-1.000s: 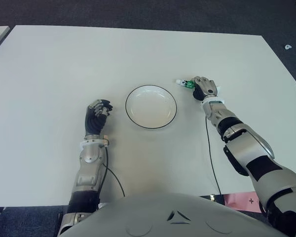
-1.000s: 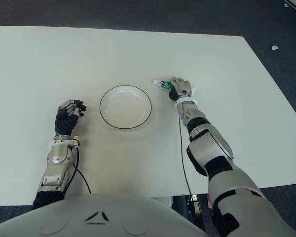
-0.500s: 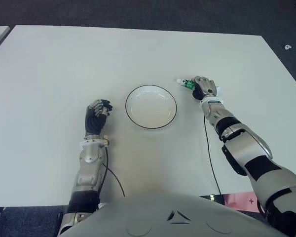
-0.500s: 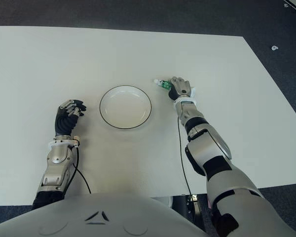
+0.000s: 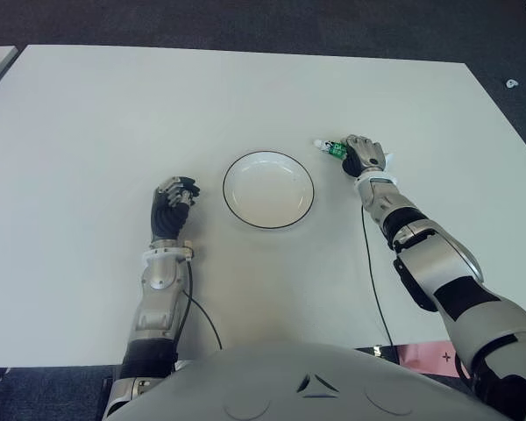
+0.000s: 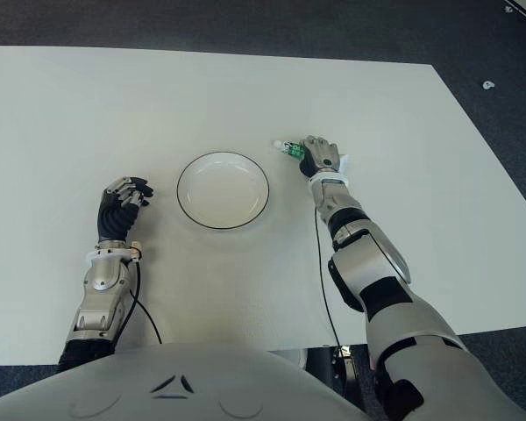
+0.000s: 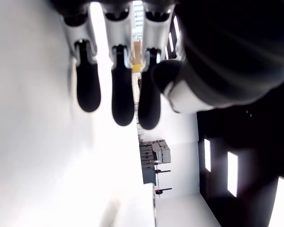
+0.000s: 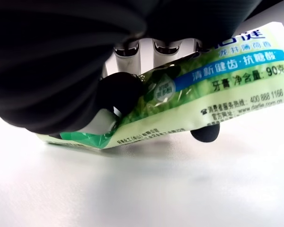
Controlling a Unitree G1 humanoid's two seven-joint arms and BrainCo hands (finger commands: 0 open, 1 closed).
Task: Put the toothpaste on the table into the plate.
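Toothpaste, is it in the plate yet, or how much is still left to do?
Not yet. Done: the right hand has closed its fingers around the toothpaste, to the right of the plate. In hand: that grip, low over the table. Left: carry the tube over and let go in the plate, which holds nothing. The left hand shows curled to the plate's left.

White table (image 5: 96, 114) with a black-rimmed white plate (image 5: 268, 189) near its middle.
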